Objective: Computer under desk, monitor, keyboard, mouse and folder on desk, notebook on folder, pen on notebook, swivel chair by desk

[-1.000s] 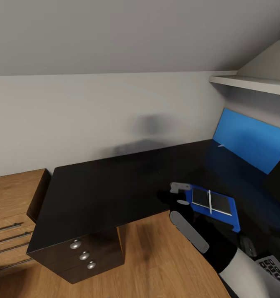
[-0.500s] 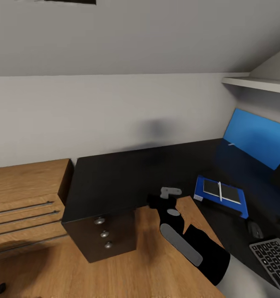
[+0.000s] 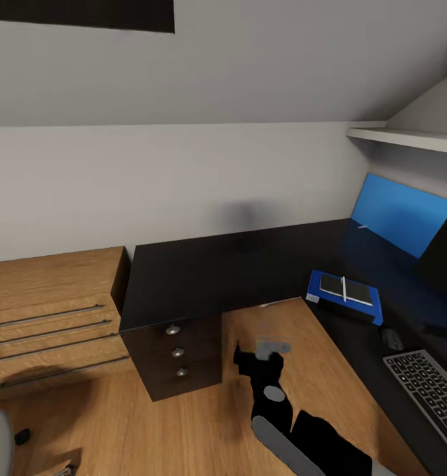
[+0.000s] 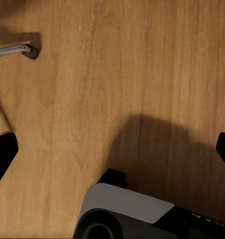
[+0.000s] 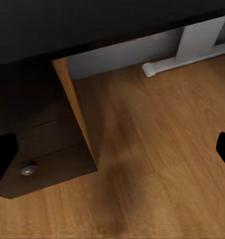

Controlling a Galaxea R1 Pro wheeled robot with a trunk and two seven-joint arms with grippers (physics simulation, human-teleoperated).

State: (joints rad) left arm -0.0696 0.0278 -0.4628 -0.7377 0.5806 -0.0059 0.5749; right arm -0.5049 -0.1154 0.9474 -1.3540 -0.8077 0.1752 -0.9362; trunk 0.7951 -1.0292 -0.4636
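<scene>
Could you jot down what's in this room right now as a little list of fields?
desk: black, L-shaped, drawers with three round knobs
folder: blue, lying on the desk
notebook: dark, on top of the folder
pen: white, across the notebook
mouse: between folder and keyboard
keyboard: on the desk
right pincer: above the wooden floor, holding nothing
wooden chest: beside the desk

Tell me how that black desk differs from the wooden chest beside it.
The desk is black with a long L-shaped top; the chest is light wood and boxy. The desk's drawers have round silver knobs; the chest's have long bar handles. The desk carries a blue folder and a keyboard. Both stand against the wall.
</scene>
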